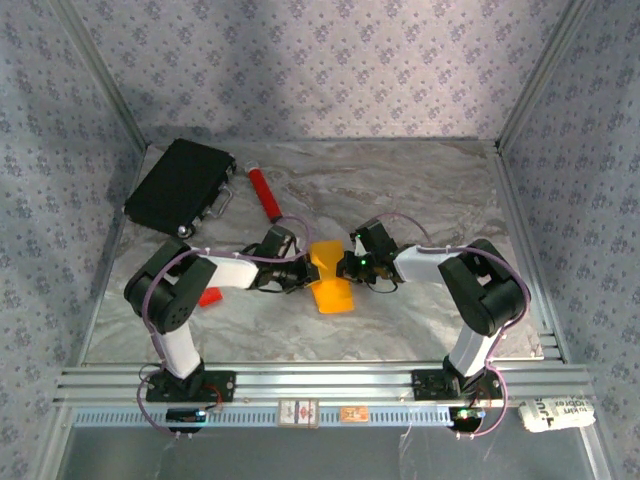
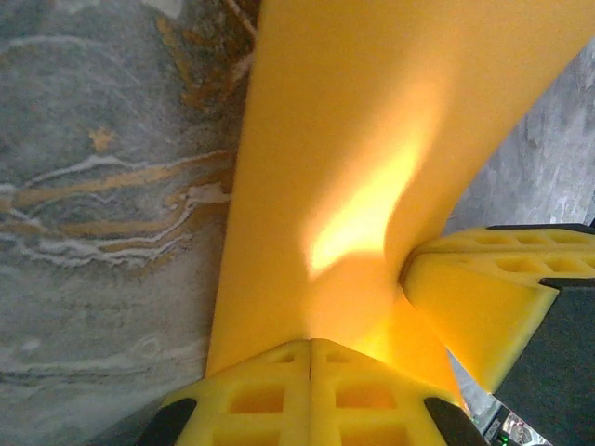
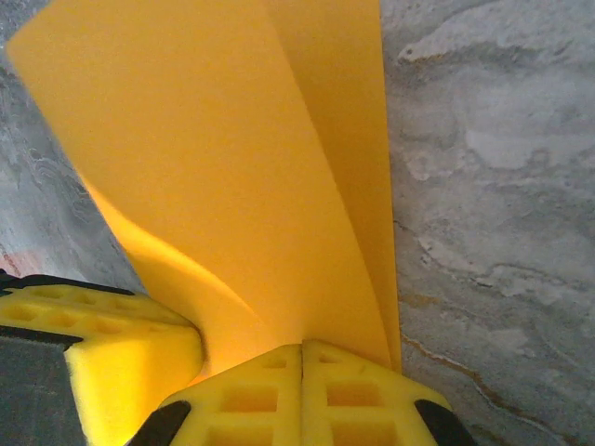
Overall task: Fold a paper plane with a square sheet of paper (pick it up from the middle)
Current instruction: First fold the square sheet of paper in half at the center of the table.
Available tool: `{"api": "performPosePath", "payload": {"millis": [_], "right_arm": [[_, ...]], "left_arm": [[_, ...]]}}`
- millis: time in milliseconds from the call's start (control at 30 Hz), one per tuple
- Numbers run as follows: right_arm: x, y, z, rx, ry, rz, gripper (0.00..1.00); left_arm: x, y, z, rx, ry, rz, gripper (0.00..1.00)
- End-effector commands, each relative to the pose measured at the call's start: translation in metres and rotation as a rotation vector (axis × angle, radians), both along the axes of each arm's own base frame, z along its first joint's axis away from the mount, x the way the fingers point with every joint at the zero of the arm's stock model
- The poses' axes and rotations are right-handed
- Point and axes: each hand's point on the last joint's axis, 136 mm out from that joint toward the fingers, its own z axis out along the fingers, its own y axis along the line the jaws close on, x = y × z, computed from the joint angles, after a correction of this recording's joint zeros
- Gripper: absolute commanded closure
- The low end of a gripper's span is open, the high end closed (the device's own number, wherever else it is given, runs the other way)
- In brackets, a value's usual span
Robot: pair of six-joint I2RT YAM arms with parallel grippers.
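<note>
Centrally, the creased orange-yellow sheet of paper [image 1: 331, 278] is shown near the middle of the marbled surface [image 1: 430, 200], well apart from the black case [image 1: 180, 185]. The left fingers [image 2: 260, 398] are pressed together on the sheet, and the right fingers [image 3: 358, 398] are likewise pinched on it, just beside the left pair.

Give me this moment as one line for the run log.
step: folding paper | left gripper: shut on paper | right gripper: shut on paper | paper: folded over, pinched from both sides
</note>
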Motion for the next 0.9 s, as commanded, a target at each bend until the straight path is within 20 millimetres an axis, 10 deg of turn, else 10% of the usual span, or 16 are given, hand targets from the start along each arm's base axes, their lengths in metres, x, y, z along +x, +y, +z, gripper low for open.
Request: {"api": "performPosePath", "payload": {"millis": [0,300,867], "right_arm": [[-0.023,-0.029,-0.034,-0.141,0.109,-0.028,1.00],[-0.022,-0.029,-0.032,-0.142,0.104,-0.027,1.00],[-0.026,-0.031,-0.035,-0.154,0.112,-0.021,1.00]], "left_arm": [[-0.003,0.013,-0.010,0.082,0.003,-0.004,0.98],[0.029,-0.005,0.034,-0.012,-0.071,-0.015,0.93],[0.021,0.027,-0.024,0.112,0.033,0.019,0.93]]}}
